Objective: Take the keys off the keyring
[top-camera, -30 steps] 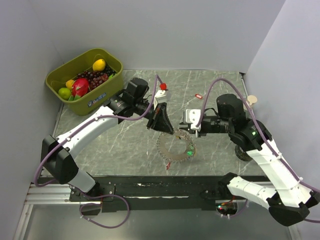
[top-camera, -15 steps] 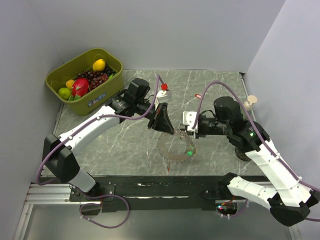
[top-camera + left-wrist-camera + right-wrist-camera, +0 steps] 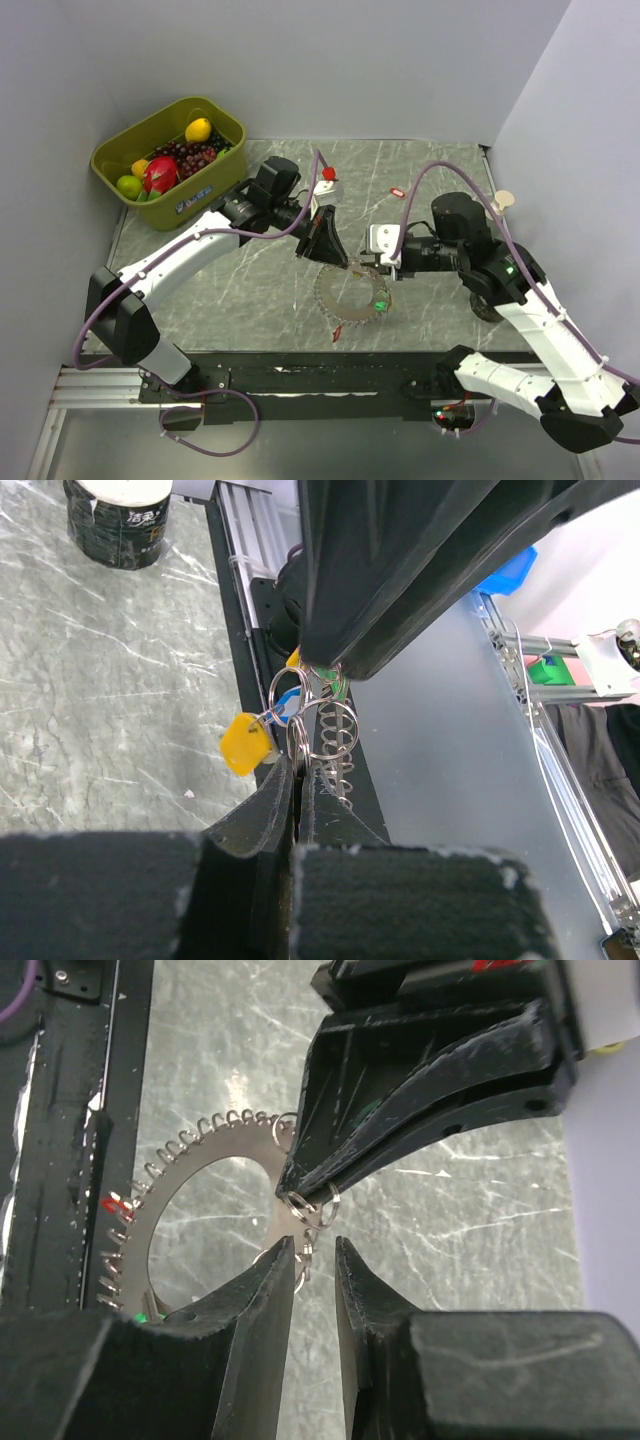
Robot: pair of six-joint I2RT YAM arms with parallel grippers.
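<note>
My left jaws are clamped on the far rim of the silvery-grey coiled metal keyring [image 3: 322, 296] over the grey marbled counter [image 3: 250, 290]. I judge this steadies the small yellow plastic key [image 3: 245, 745] and the split rings [image 3: 310, 1208]. The left arm [image 3: 190, 250] reaches forward and down. The right arm [image 3: 530, 310] faces it, right jaws narrowly apart just short of the rings, gripping nothing.

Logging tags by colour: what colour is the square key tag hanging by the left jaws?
Yellow. The key tag shows best in the left wrist view.

Glossy silvery metal keyring [image 3: 215, 1142] held above smooth, marble-patterned table [image 3: 450, 1210].
</note>
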